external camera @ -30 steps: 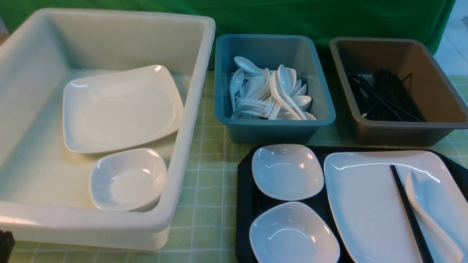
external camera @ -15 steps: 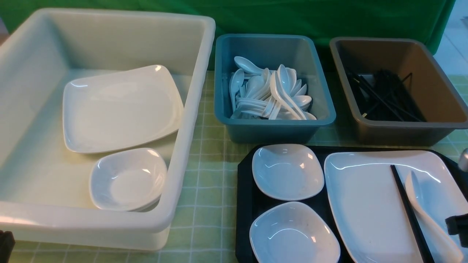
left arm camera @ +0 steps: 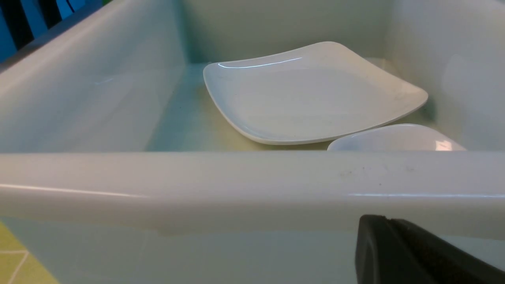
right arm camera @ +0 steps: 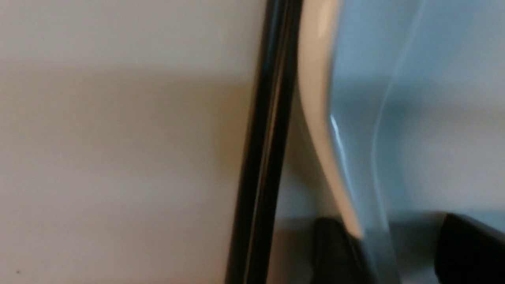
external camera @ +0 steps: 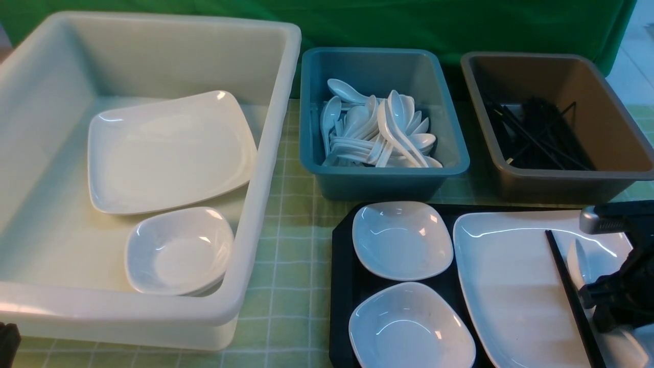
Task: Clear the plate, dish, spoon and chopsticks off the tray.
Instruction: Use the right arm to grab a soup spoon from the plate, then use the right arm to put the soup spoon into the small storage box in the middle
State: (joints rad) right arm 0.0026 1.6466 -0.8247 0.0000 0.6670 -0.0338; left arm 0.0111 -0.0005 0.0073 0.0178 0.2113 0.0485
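Observation:
The black tray [external camera: 341, 286] sits front right. It holds two small white dishes [external camera: 401, 240] [external camera: 409, 327] and the large white plate [external camera: 511, 286]. The black chopsticks [external camera: 562, 271] and the white spoon [external camera: 580, 258] lie side by side on the plate. My right gripper [external camera: 600, 306] is low over the spoon's handle. In the right wrist view it [right arm camera: 402, 252] is open, one finger on each side of the spoon [right arm camera: 319, 98], with the chopsticks [right arm camera: 264, 157] just beside it. My left gripper [external camera: 6, 340] rests at the front left outside the white tub, its fingers together [left arm camera: 384, 221].
A big white tub [external camera: 265, 153] on the left holds another large plate [external camera: 168, 153] and small dishes [external camera: 179, 250]. A blue tub [external camera: 383, 181] of spoons and a brown tub [external camera: 557, 186] of chopsticks stand behind the tray.
My right arm has come in from the right edge and moved down over the spoon on the plate. The left arm and the dishes have not moved.

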